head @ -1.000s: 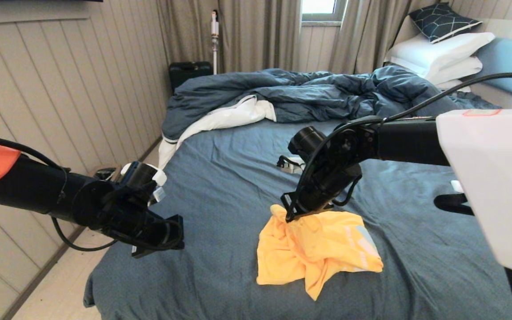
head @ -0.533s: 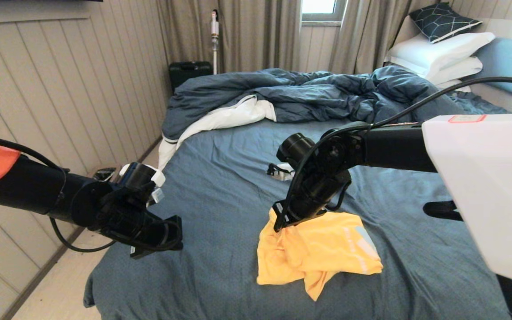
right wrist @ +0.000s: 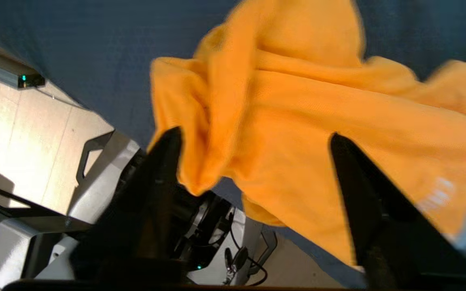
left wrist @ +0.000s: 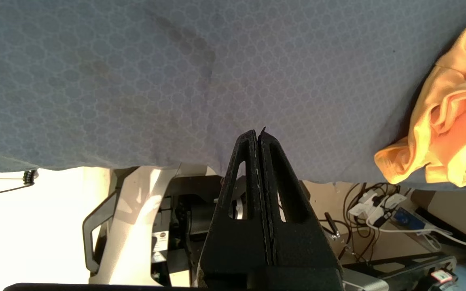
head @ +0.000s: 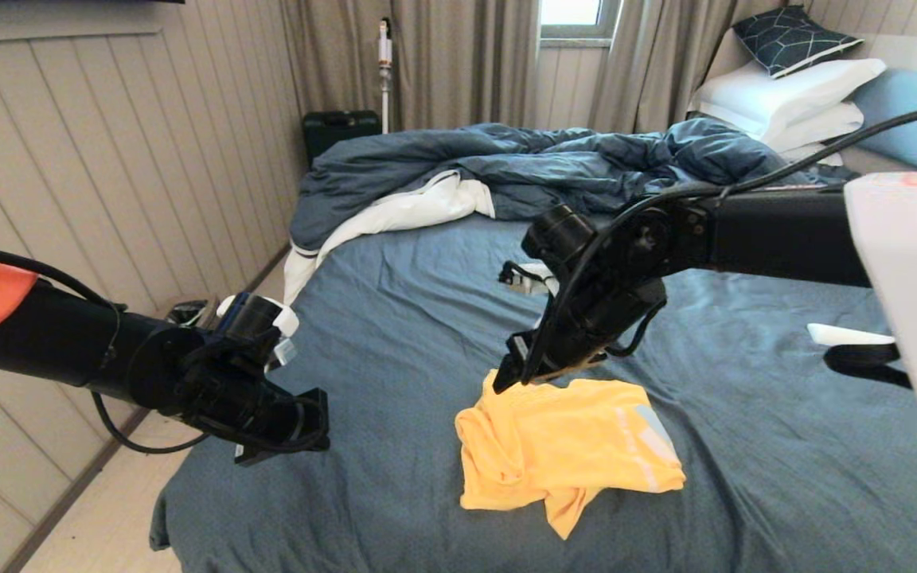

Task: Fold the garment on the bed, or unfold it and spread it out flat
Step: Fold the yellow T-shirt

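Observation:
The yellow-orange garment (head: 562,450) lies roughly folded and mostly flat on the slate-blue sheet of the bed (head: 395,318), near its foot. My right gripper (head: 506,372) hangs just above the garment's far left corner, open, with nothing held. In the right wrist view its two fingers stand wide apart around the gripper's middle (right wrist: 255,134), with the garment (right wrist: 297,121) below them and apart from them. My left gripper (head: 303,426) hovers over the bed's left front corner, shut and empty (left wrist: 257,133). The garment's edge (left wrist: 451,133) shows off to its side.
A rumpled dark blue duvet (head: 546,167) with white underside fills the far half of the bed. White pillows (head: 785,95) sit at the headboard. A small white device with cable (head: 526,282) sits on my right wrist. A panelled wall (head: 108,159) runs along the left.
My right gripper has opened and let go of the garment's corner, then risen slightly up and right. The lifted corner has dropped onto the garment. The left arm has not moved.

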